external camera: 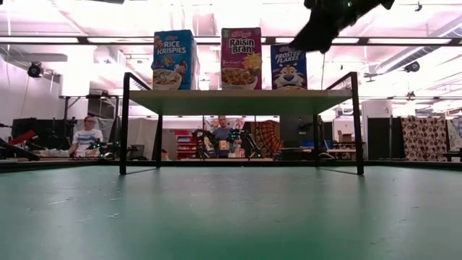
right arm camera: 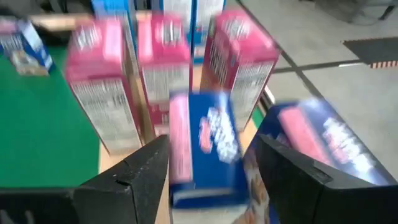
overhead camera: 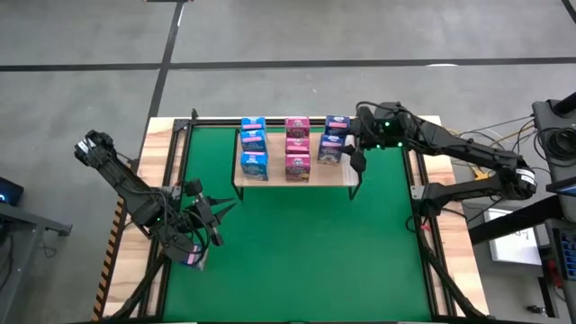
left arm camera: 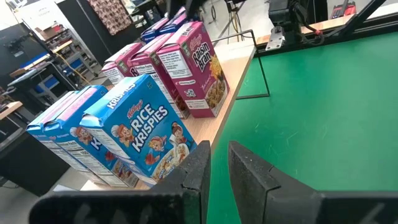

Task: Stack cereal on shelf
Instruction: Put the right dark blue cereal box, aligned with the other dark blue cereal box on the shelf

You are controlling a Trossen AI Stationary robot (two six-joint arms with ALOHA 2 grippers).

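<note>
The shelf (overhead camera: 346, 180) stands at the far middle of the green mat. On it are three light blue boxes (overhead camera: 254, 148), three pink boxes (overhead camera: 297, 148) and two dark blue boxes (overhead camera: 331, 144), all upright in columns. A third dark blue box (overhead camera: 193, 259) lies on the mat at the near left, beside my left arm. My left gripper (overhead camera: 220, 205) is shut and empty near it, pointing toward the shelf. My right gripper (overhead camera: 356, 155) is open above the shelf's right end. In the right wrist view its fingers stand on either side of a dark blue box (right arm camera: 208, 149).
Black frame rails (overhead camera: 171, 180) run along the mat's left and right sides. The green mat (overhead camera: 306, 252) in front of the shelf is open room. The low view shows people (external camera: 86, 133) in the room behind the table.
</note>
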